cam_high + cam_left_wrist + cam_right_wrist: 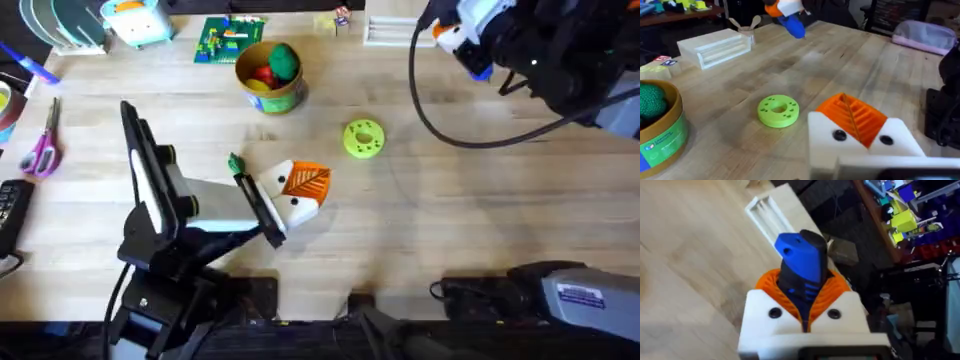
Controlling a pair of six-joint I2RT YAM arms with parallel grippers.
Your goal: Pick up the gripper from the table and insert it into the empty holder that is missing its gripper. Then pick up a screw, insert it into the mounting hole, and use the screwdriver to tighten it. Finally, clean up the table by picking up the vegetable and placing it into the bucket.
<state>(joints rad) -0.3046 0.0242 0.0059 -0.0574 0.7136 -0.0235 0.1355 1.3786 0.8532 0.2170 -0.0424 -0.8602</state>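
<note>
Overhead view, nearest my side of the table (450,200): the left gripper (305,187) rests low, its orange pads pressed together with nothing visible between them. Just beside its wrist lies the vegetable (236,163), so I judge the cleanup is not yet done. Farther on, near the far edge, the bucket (262,98) waits. At the far right corner the right gripper (460,35) clamps the screwdriver (802,262), held aloft. I cannot tell whether the screw is tightened.
</note>
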